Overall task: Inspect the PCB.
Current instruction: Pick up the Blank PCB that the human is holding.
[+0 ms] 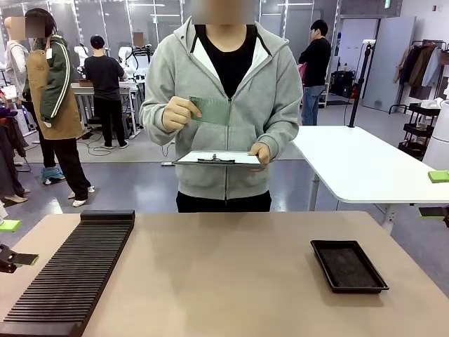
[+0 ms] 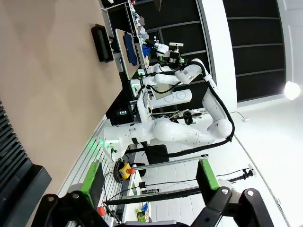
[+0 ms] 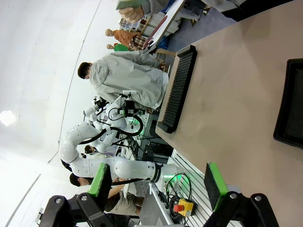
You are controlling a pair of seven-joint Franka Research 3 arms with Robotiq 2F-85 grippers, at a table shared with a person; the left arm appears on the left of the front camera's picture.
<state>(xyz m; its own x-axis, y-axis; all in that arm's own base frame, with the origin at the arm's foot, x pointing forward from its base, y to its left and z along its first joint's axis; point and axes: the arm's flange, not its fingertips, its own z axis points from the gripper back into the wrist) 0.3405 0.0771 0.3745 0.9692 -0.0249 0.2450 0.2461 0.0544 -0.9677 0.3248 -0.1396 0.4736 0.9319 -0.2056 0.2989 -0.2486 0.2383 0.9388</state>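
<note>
**PCB held up in a hand beyond the far table edge**

Nearest, a tan table top (image 1: pixel 231 288), smooth and plain across the middle. On its left side a long black slotted rack (image 1: pixel 70 281), on its right side a shallow black tray (image 1: pixel 349 265), the two well apart. Low at either side of the table, the left gripper (image 2: pixel 149 177) and the right gripper (image 3: pixel 158 182), both with jaws spread wide, green pads apart, gripping no object. Beyond the far edge, a person (image 1: pixel 270 91) in a grey hoodie, facing the table. At chest height the PCB (image 1: pixel 210 111), pinched at one end by one hand (image 1: pixel 179 114), in plain sight from the front. Just below it a clipboard (image 1: pixel 217 159) with white paper, kept flat by the other hand (image 1: pixel 261 153). Farther back a white table (image 1: pixel 365 168), grey floor, other people standing.
</note>
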